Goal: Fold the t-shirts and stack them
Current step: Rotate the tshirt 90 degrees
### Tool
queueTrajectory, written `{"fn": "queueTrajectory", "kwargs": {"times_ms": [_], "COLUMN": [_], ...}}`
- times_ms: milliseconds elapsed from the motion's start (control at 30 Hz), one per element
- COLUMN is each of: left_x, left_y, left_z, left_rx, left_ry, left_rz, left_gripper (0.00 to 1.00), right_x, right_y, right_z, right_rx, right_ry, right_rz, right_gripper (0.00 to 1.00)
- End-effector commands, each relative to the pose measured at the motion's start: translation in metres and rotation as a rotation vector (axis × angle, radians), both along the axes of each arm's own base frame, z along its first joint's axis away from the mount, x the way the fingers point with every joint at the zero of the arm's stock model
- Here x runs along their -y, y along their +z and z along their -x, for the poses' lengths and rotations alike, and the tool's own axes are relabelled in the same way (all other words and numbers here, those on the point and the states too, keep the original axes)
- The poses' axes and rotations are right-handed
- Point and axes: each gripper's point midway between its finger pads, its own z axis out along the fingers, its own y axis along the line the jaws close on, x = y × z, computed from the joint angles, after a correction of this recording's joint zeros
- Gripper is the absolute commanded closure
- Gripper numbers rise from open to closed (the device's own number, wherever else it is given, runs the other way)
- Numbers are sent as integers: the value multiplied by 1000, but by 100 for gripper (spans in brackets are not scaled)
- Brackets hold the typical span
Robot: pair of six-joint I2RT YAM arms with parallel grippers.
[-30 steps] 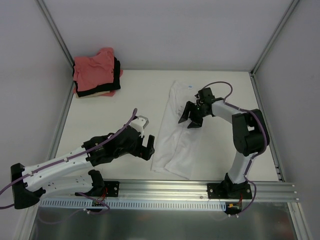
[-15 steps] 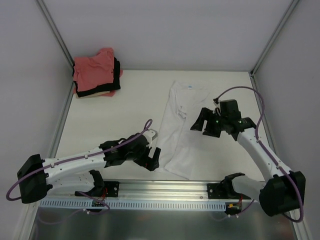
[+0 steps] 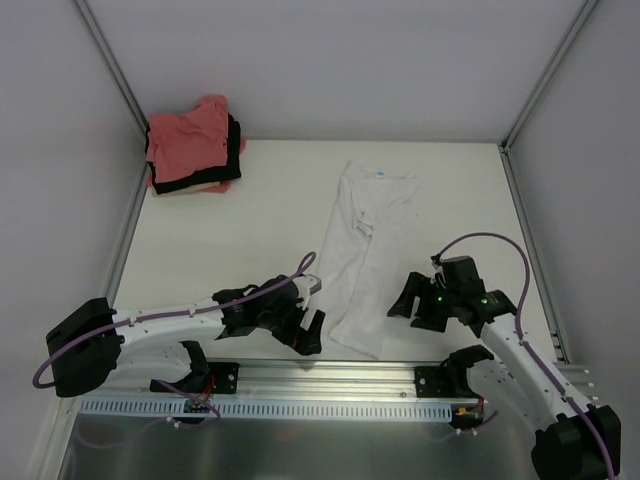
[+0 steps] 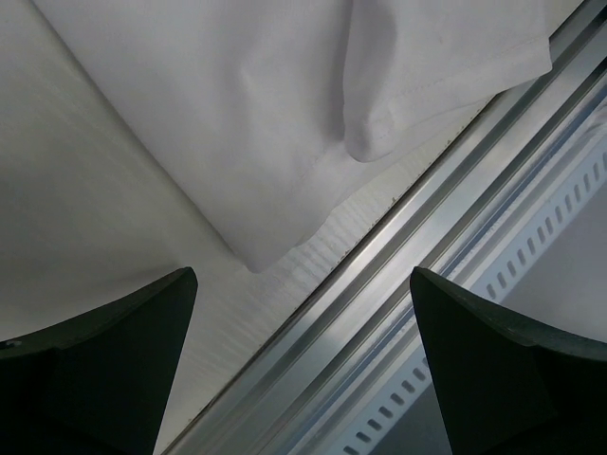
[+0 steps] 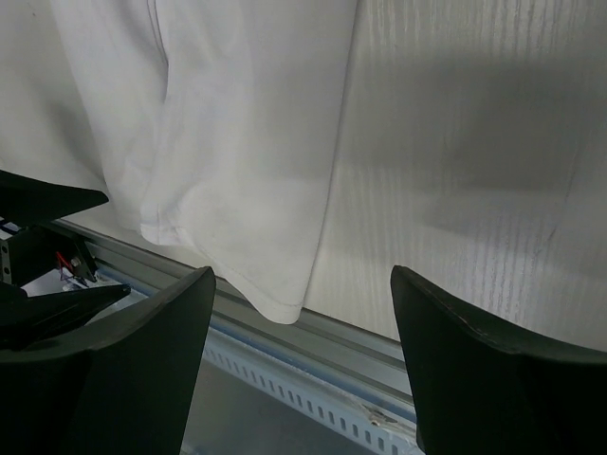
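A white t-shirt (image 3: 362,250) lies folded lengthwise into a narrow strip in the middle of the table, neck label at the far end. Its hem shows in the left wrist view (image 4: 285,114) and the right wrist view (image 5: 237,171). My left gripper (image 3: 308,335) is open and empty just left of the shirt's near hem corner. My right gripper (image 3: 412,307) is open and empty just right of the hem. A folded stack of a salmon-pink shirt (image 3: 188,138), a black shirt (image 3: 232,150) and a pale cream shirt (image 3: 185,188) sits at the far left corner.
The aluminium rail (image 3: 400,375) runs along the table's near edge, right under the shirt's hem; it also shows in the left wrist view (image 4: 455,190) and the right wrist view (image 5: 313,351). Frame posts stand at the back corners.
Both grippers have moved toward the near edge: the left one rightward to the hem's left corner, the right one from the shirt's middle down to beside the hem. The shirt looks about as wide as before.
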Motion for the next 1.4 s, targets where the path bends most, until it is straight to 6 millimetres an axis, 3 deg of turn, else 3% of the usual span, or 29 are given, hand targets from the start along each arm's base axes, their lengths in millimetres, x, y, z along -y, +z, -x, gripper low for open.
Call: {"fn": "queueTrajectory", "kwargs": {"times_ms": [0, 100, 167, 200, 300, 333, 367, 400, 433, 467, 500, 533, 567, 600, 633, 700, 733, 800, 833, 867, 933, 1100, 1367], "left_x": [14, 14, 14, 13, 8, 6, 3, 1, -1, -3, -4, -5, -6, -7, -7, -8, -7, -7, -7, -6, -6, -4, 1], "left_y": [14, 24, 33, 36, 48, 50, 56, 58, 59, 62, 62, 62, 63, 64, 65, 68, 69, 73, 72, 74, 73, 75, 75], "left_z": [-3, -3, -3, -3, -2, -2, -1, -1, -1, 0, 1, 1, 2, 2, 2, 2, 2, 2, 2, 1, 1, 1, -3], "left_rx": [-1, 12, 21, 25, 44, 53, 61, 64, 65, 67, 67, 65, 64, 65, 62, 65, 62, 67, 65, 66, 65, 64, 71], "left_ry": [2, 8, 10, 12, 23, 30, 35, 40, 46, 49, 51, 60, 62, 65, 72, 77, 83, 84, 85, 87, 82, 67, 51], "left_rz": [79, 110, 134, 141, 162, 164, 175, 181, 182, 189, 189, 189, 192, 195, 199, 208, 214, 228, 227, 229, 224, 211, 179], "left_gripper": [1, 1, 1, 1, 1, 1, 1, 1, 1, 1, 1, 1, 2, 1, 1, 1, 1, 1, 1, 1, 1, 2, 1], "right_x": [-11, -15, -15, -19, -20, -24, -25, -23, -29, -31, -30, -35, -36, -35, -39, -39, -38, -37, -37, -35, -34, -27, -7], "right_y": [17, 28, 24, 38, 40, 57, 59, 49, 65, 67, 54, 66, 65, 49, 58, 53, 39, 44, 31, 38, 28, 27, 6], "right_z": [-19, -44, -61, -78, -110, -131, -142, -155, -174, -185, -196, -213, -222, -231, -246, -262, -268, -289, -295, -308, -317, -340, -346], "right_rx": [57, 89, 76, 114, 104, 149, 152, 110, 143, 141, 100, 128, 122, 72, 94, 83, 49, 62, 35, 58, 30, 42, 12], "right_ry": [-7, -2, 3, 5, 5, -3, -3, -12, -10, -10, -11, -9, -11, -13, -14, -18, -22, -39, -42, -51, -58, -85, -130], "right_rz": [-47, -25, 20, 16, 63, 57, 60, 73, 50, 49, 65, 52, 52, 61, 52, 47, 54, 35, 38, 31, 26, 16, 17], "right_gripper": [21, 20, 20, 20, 20, 20, 20, 20, 20, 20, 20, 20, 20, 20, 20, 20, 20, 20, 20, 20, 20, 20, 20]}}
